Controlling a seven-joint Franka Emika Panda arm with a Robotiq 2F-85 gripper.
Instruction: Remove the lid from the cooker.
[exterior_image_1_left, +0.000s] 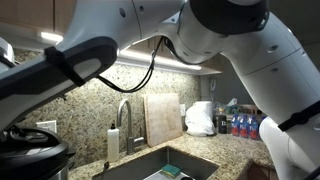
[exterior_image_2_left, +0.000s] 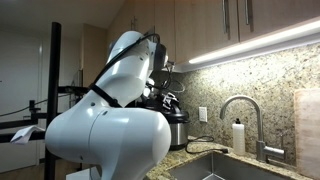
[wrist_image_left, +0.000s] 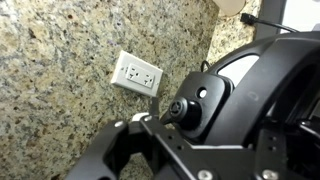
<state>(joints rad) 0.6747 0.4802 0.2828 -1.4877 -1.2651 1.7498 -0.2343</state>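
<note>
The cooker (exterior_image_2_left: 179, 127) stands on the counter by the backsplash, with a steel body and a black lid; it also shows at the lower left of an exterior view (exterior_image_1_left: 30, 155). The black lid (wrist_image_left: 250, 90) fills the right of the wrist view, its raised central handle (wrist_image_left: 188, 108) close to the camera. My gripper (wrist_image_left: 195, 125) has a finger on each side of that handle and is closing on it. In an exterior view the gripper (exterior_image_2_left: 165, 92) sits right above the cooker. The lid (exterior_image_1_left: 25, 140) rests on or just over the cooker's rim.
A wall outlet (wrist_image_left: 138, 73) is set in the granite backsplash behind the lid. A sink (exterior_image_1_left: 160, 165) with a faucet (exterior_image_1_left: 125, 112) lies beside the cooker, along with a soap dispenser (exterior_image_2_left: 238, 137), a cutting board (exterior_image_1_left: 163, 117), a white bag (exterior_image_1_left: 200, 118) and bottles (exterior_image_1_left: 240, 125).
</note>
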